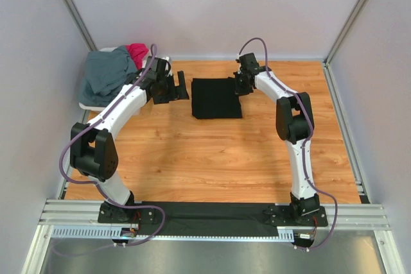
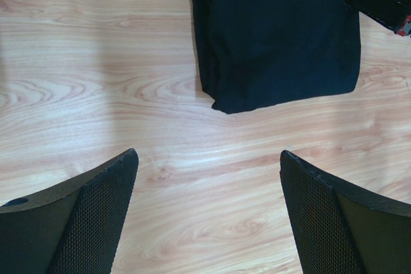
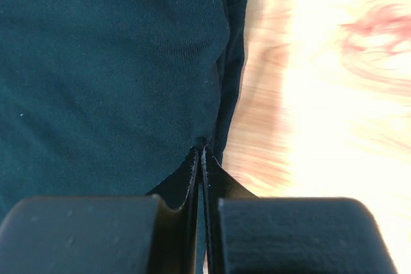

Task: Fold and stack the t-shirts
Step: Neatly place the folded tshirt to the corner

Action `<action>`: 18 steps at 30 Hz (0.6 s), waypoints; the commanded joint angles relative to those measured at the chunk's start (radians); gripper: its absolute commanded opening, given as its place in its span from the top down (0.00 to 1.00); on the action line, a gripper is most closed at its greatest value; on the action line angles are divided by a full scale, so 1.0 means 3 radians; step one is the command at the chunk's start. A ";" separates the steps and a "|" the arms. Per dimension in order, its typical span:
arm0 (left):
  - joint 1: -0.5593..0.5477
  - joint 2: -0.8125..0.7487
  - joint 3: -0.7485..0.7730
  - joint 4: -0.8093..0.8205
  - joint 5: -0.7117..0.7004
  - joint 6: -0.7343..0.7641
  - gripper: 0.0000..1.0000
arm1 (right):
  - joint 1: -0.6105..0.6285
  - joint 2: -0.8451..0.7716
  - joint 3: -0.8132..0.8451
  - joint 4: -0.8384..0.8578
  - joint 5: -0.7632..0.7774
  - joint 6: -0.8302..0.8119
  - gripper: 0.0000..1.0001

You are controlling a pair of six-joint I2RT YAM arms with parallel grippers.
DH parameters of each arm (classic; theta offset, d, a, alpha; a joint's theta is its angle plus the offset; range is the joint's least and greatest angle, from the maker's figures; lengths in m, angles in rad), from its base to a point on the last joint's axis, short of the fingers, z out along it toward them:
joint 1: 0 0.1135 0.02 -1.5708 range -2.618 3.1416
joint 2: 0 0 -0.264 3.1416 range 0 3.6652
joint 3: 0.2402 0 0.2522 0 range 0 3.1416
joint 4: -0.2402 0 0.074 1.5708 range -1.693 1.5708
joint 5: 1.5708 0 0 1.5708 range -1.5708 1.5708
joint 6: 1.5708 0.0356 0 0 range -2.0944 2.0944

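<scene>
A black t-shirt lies folded into a rectangle on the wooden table, back centre. My right gripper is at its right edge. In the right wrist view the jaws are pressed together with a pinch of the black t-shirt between their tips, right at its folded border. My left gripper hovers just left of the shirt, open wide with only bare wood between its fingers. The black t-shirt lies ahead of it. A slate grey-blue t-shirt and a magenta-red one are heaped in the basket.
The white plastic basket stands at the table's back left corner, close behind the left arm. Grey walls enclose the table on three sides. The right gripper's black body shows beyond the shirt in the left wrist view.
</scene>
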 commanded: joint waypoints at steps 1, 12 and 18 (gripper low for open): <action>0.0027 -0.0053 -0.0003 0.0014 0.0032 -0.0016 0.03 | -0.0071 0.0031 0.0123 -0.0095 0.0408 -0.0222 1.00; 0.0047 -0.0017 0.0032 -0.0093 -0.0019 0.0086 0.03 | -0.0607 0.0025 0.0277 -0.0172 0.0700 -0.1126 1.00; 0.0073 -0.0032 0.0053 -0.0134 -0.0004 0.0122 0.02 | -0.0863 0.0174 0.0491 -0.0218 0.0982 -0.1627 1.00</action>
